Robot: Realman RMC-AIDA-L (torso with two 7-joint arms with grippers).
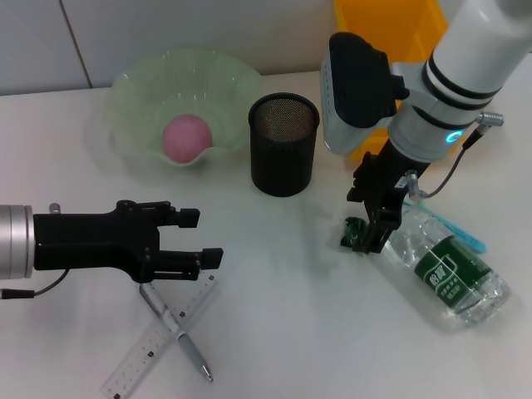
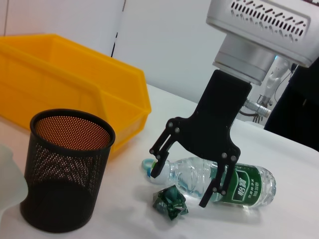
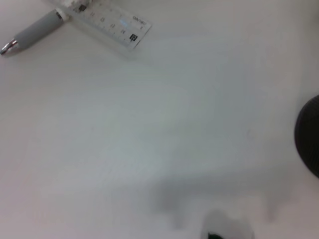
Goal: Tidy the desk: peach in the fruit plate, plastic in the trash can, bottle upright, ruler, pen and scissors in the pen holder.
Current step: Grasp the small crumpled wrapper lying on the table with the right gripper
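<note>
The pink peach (image 1: 187, 137) lies in the pale green fruit plate (image 1: 137, 91). A crumpled green plastic (image 1: 352, 232) (image 2: 171, 201) sits on the table by the neck of the clear bottle (image 1: 449, 270) (image 2: 239, 184), which lies on its side. My right gripper (image 1: 367, 237) (image 2: 183, 185) hangs open just over the plastic, one finger on each side. The clear ruler (image 1: 158, 337) (image 3: 107, 22) and grey pen (image 1: 179, 331) (image 3: 32, 35) lie crossed near the front edge. My left gripper (image 1: 199, 238) hovers open just above them. A thin light-blue object (image 1: 453, 223), possibly the scissors, lies beside the bottle.
The black mesh pen holder (image 1: 284, 141) (image 2: 67, 169) stands mid-table, between the plate and the right arm. The yellow trash can (image 1: 386, 25) (image 2: 65, 84) stands at the back right, behind the right arm.
</note>
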